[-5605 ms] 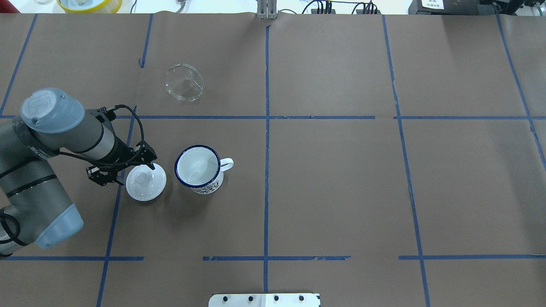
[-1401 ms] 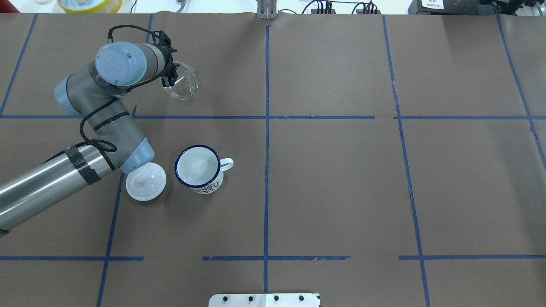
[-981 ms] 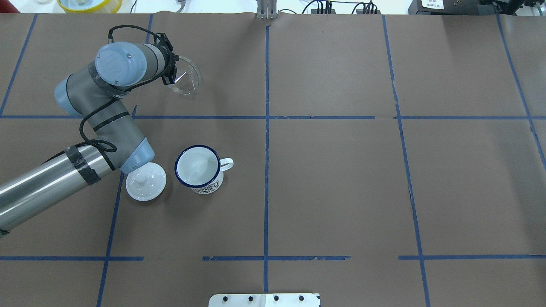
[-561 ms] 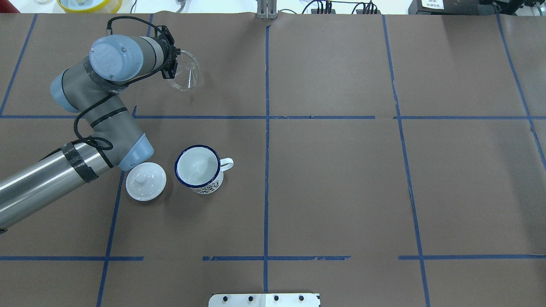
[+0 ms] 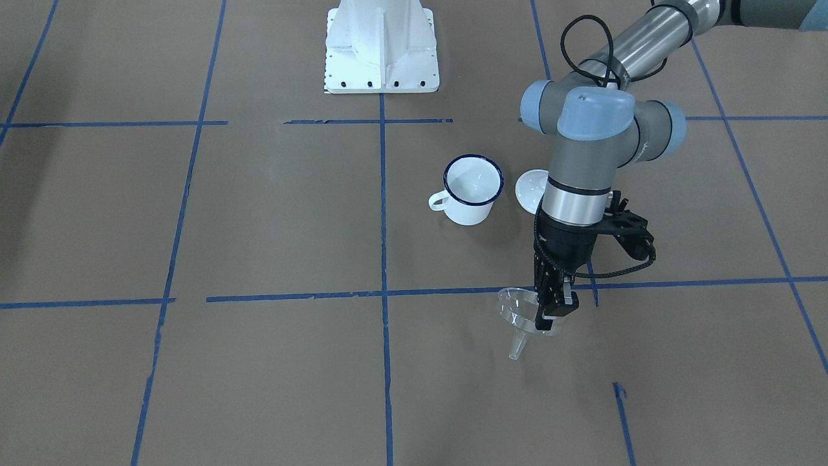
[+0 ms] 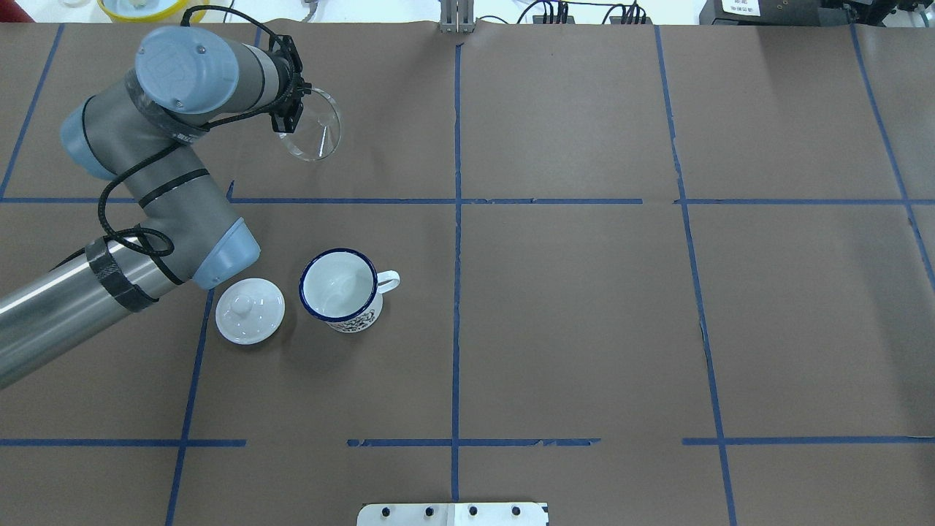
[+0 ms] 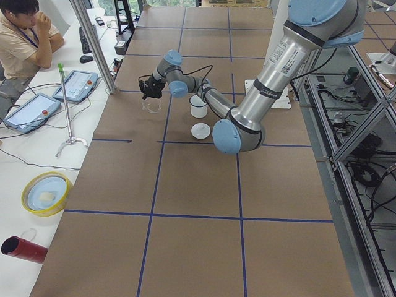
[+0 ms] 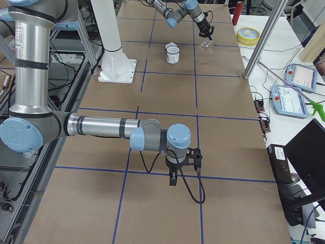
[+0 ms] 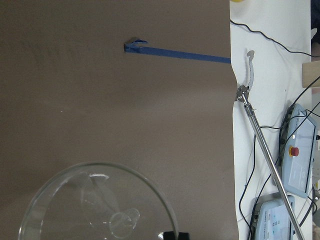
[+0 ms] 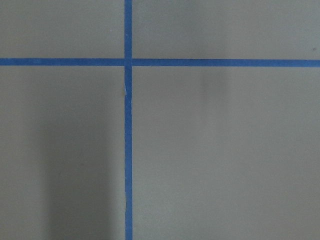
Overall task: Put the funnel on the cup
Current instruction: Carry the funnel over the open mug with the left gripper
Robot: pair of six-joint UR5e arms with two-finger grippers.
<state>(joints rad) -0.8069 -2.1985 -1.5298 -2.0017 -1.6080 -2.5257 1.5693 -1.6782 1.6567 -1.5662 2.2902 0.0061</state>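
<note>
The clear funnel [image 5: 519, 312] hangs tilted in the air, stem down, held by its rim in my shut left gripper [image 5: 551, 310]. In the overhead view the funnel [image 6: 315, 133] and gripper [image 6: 288, 121] are toward the far edge of the table, well beyond the cup. The left wrist view shows the funnel bowl [image 9: 95, 205] below the camera. The white cup with a dark blue rim [image 5: 473, 188] [image 6: 340, 287] stands upright and empty, handle to the side. My right gripper [image 8: 172, 179] shows only in the exterior right view, low over the table; it is open.
A white domed lid with a knob [image 6: 250, 310] lies just left of the cup, under my left arm's elbow [image 6: 219, 256]. Blue tape lines cross the brown table cover [image 6: 584, 329]. An operator and tablets [image 7: 31, 105] are beyond the far edge.
My left gripper moved from the lid to the funnel, shut on its rim and lifted it off the table. In the last half second it has risen a little more.
</note>
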